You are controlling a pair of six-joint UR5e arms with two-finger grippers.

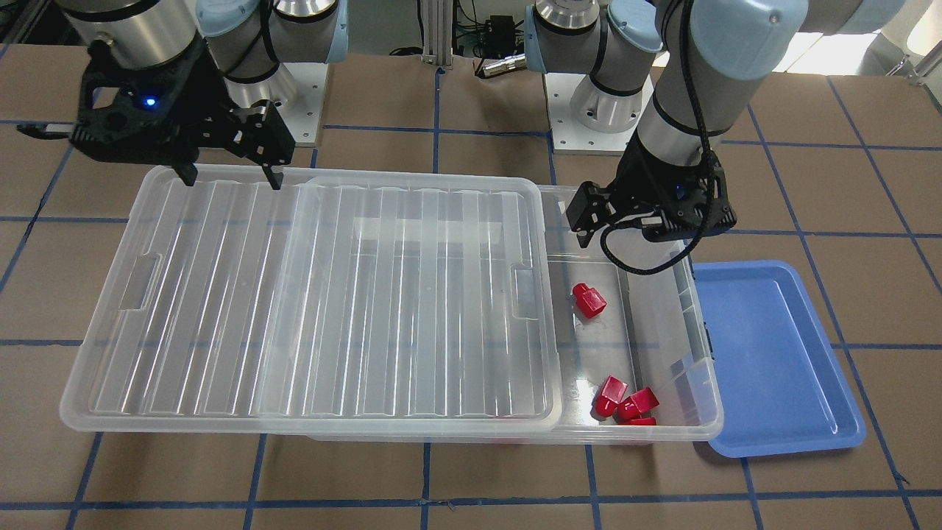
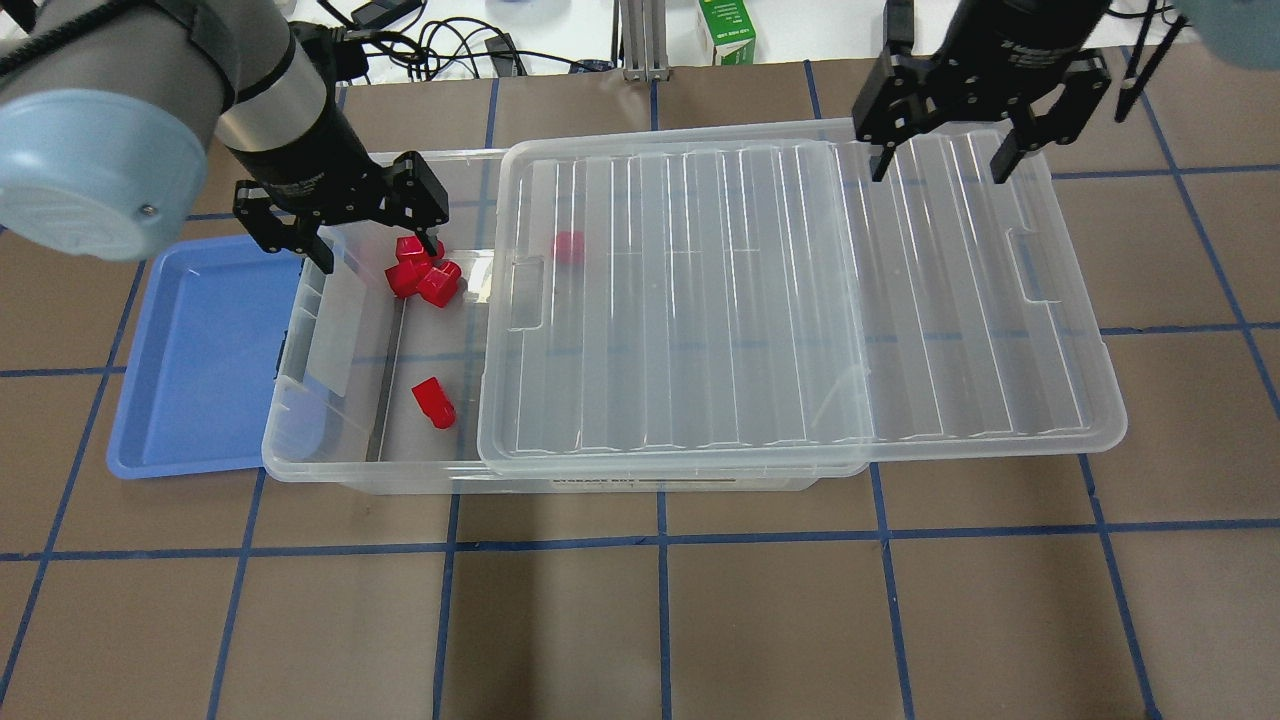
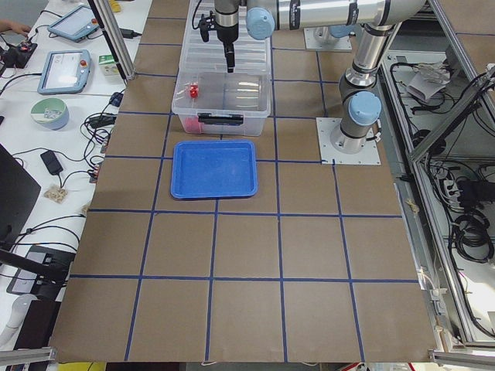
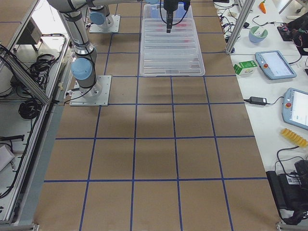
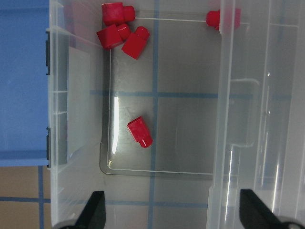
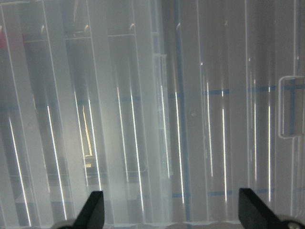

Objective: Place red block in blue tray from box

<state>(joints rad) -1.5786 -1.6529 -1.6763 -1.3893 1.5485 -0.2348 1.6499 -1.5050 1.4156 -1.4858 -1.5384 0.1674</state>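
Several red blocks lie in the uncovered end of the clear box [image 2: 330,440]: a single red block [image 2: 433,402] [image 5: 139,132] [image 1: 589,300], a cluster [image 2: 420,272] [image 5: 119,31] at the far wall, and one [image 2: 568,247] under the lid's edge. My left gripper [image 2: 378,255] [image 1: 634,239] [image 5: 174,214] is open and empty, above the box's uncovered end near the cluster. The blue tray [image 2: 200,350] [image 1: 773,353] lies empty beside that end of the box. My right gripper [image 2: 938,176] [image 1: 233,182] [image 6: 171,214] is open and empty, over the far edge of the lid.
The ribbed clear lid [image 2: 780,300] [image 1: 309,294] is slid sideways; it covers most of the box and overhangs its end on my right. The table is brown with blue tape lines. Cables and a green carton [image 2: 727,30] lie beyond the far edge.
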